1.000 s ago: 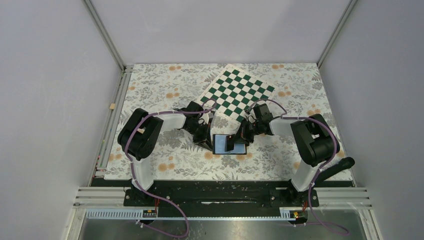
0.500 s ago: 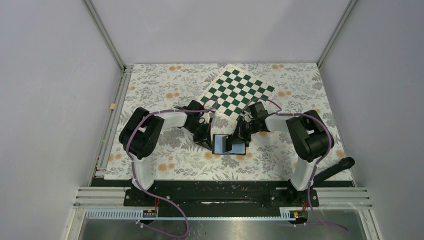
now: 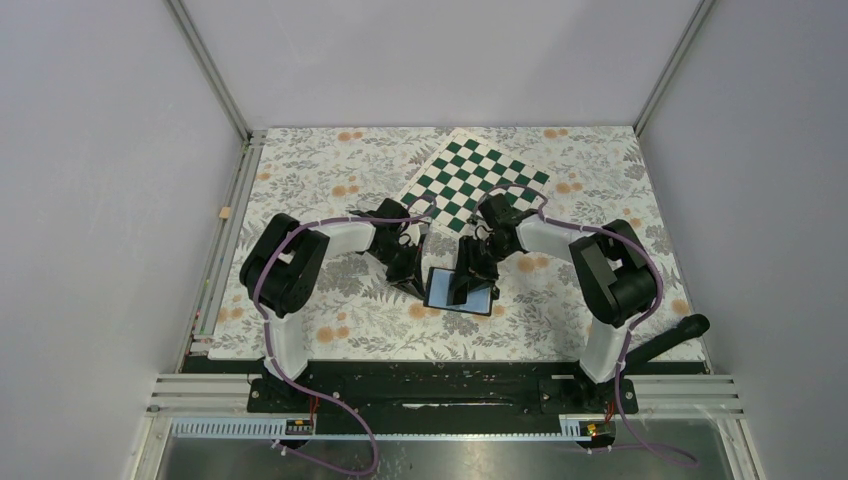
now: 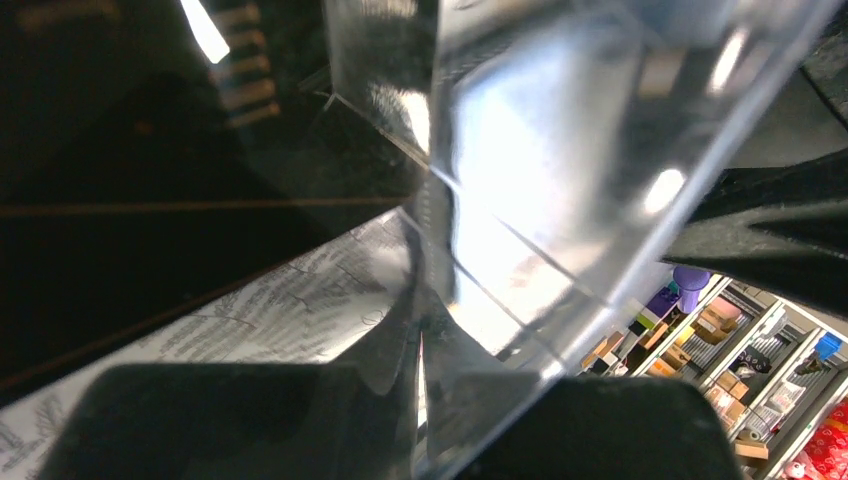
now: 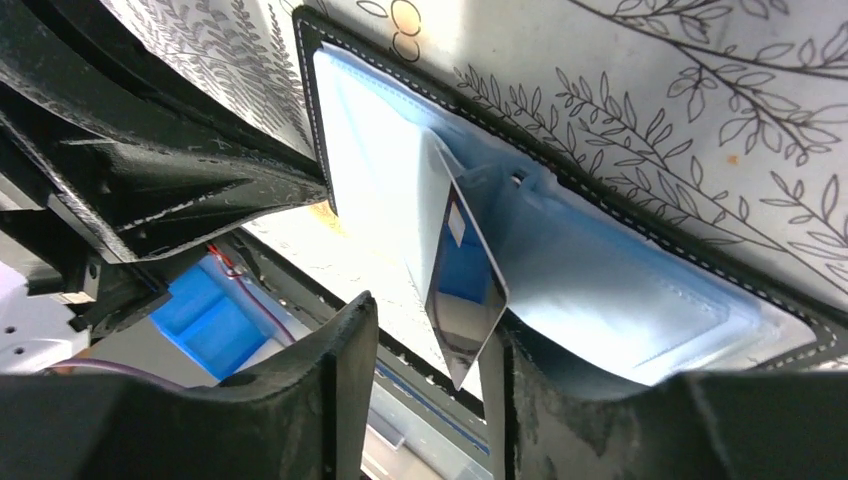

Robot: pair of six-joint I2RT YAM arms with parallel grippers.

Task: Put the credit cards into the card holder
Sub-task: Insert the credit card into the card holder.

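Observation:
The card holder (image 3: 438, 291) lies open on the floral table, its pale blue lining (image 5: 620, 280) facing up. One credit card (image 5: 465, 300), dark and glossy, stands tilted with its far end in a pocket of the holder. My right gripper (image 5: 430, 330) is open around the card's near end; the card leans by the right finger and is clear of the left one. My left gripper (image 4: 420, 380) is shut on a clear plastic flap (image 4: 560, 150) at the holder's left edge (image 3: 412, 280). No other cards show.
A green-and-white checkered board (image 3: 475, 185) lies behind the grippers at the back of the table. A black handle (image 3: 680, 335) rests at the near right edge. Both arms crowd around the holder at the table's middle.
The right gripper's jaws have parted from shut to open, letting go of the card, which stays in the pocket. The right arm has swung left. The left gripper has stayed shut.

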